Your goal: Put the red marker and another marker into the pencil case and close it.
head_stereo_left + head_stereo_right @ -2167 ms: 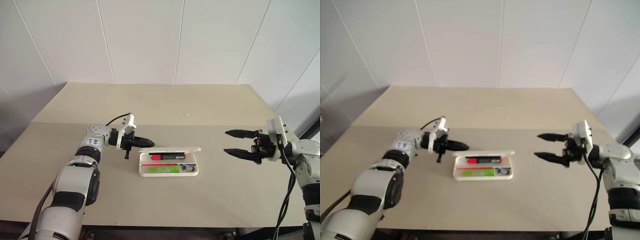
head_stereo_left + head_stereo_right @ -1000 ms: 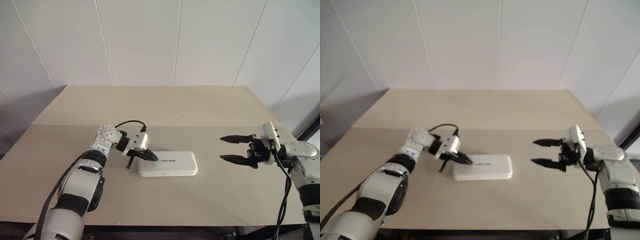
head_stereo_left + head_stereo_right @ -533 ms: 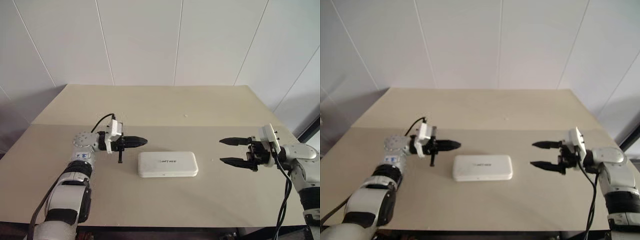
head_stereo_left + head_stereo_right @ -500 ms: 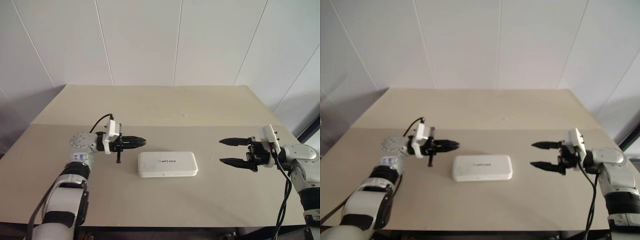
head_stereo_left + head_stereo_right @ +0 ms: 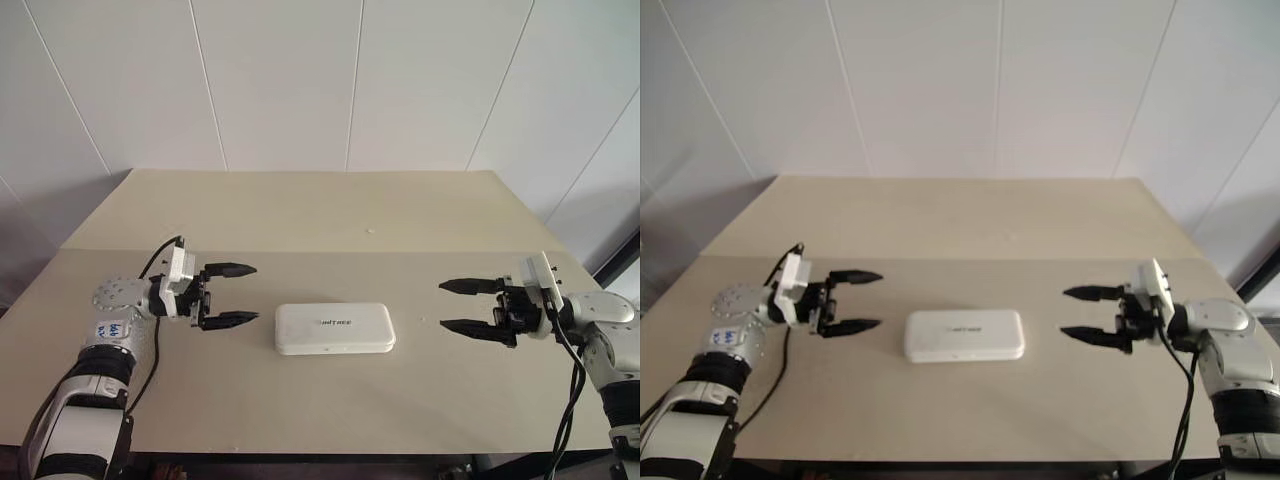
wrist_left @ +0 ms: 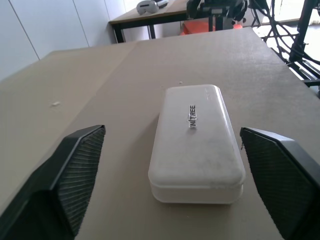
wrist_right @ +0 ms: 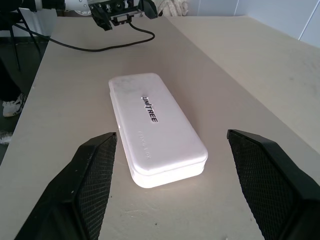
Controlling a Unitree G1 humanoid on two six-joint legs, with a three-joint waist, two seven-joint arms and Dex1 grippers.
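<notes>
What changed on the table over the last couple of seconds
The pencil case, open with both markers inside, is now shut. The left gripper, which pressed on the lid with fingers shut, drew back to the robot's left and opened. The right gripper stayed open, clear of the case.

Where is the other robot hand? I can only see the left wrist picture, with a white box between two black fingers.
Observer: The right gripper hovers off the pencil case's other end, fingers spread wide.
Operator: Is my hand touching the box?
Observer: No. From the head view, the left gripper is open with a strip of bare table between it and the case.
Operator: Is there a lid?
Observer: Yes, and it is down flat; the right wrist view shows the seam shut along the side.
</notes>
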